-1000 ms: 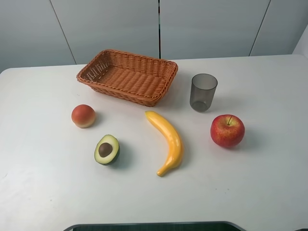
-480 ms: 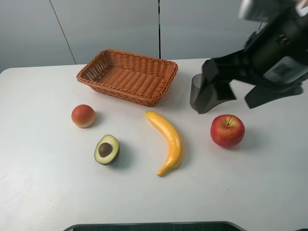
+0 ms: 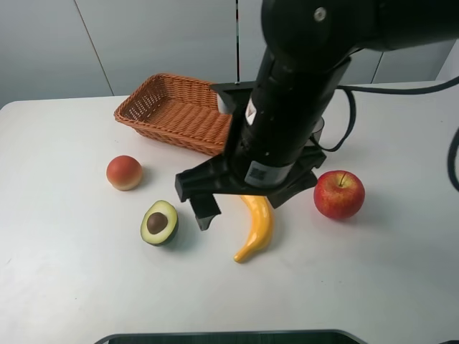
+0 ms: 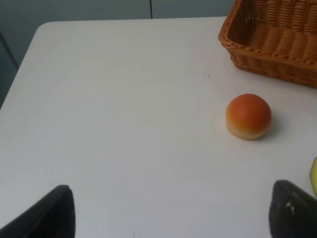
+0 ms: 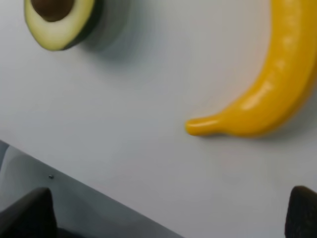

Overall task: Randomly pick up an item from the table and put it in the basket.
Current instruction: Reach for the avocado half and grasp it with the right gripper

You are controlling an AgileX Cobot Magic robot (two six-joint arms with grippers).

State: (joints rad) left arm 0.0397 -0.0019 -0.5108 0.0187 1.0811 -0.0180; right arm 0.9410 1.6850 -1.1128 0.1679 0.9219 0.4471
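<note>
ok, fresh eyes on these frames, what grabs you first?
The big black right arm dominates the middle of the high view, its right gripper open above the table near the halved avocado and the yellow banana. Behind it sits the orange-brown wicker basket, with a peach at left and a red apple at right.

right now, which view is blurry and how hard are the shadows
Right wrist view: soft all over, the banana and avocado have smeared edges. Left wrist view: sharper, the peach casts a faint shadow. Exterior high view: crisp, even light, a soft shadow beside the apple.
</note>
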